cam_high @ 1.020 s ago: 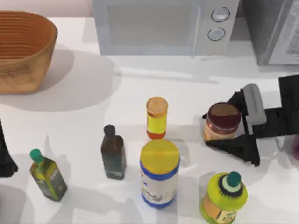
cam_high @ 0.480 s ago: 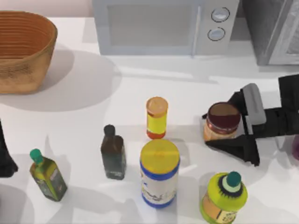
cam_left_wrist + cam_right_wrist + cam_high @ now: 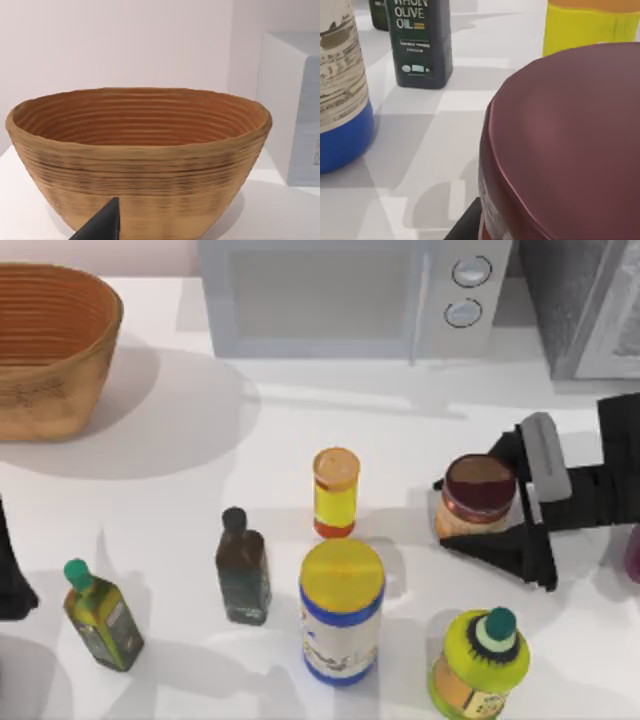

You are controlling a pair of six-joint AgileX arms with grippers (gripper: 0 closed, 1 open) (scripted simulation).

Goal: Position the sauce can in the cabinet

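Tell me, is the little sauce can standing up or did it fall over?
Standing up. In the top view the sauce can shows its round maroon lid facing upward, between the right gripper's fingers on the table.

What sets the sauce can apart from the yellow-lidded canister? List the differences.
The sauce can is short and squat with a maroon top; the canister is taller, with a yellow lid and blue bands. The right gripper brackets the sauce can; the canister stands free. Both are upright cylinders on the table.

— Surface? White table, soft shadows falling in several directions.
— Backdrop? Pale pinkish wall along the top edge; white microwave against it.
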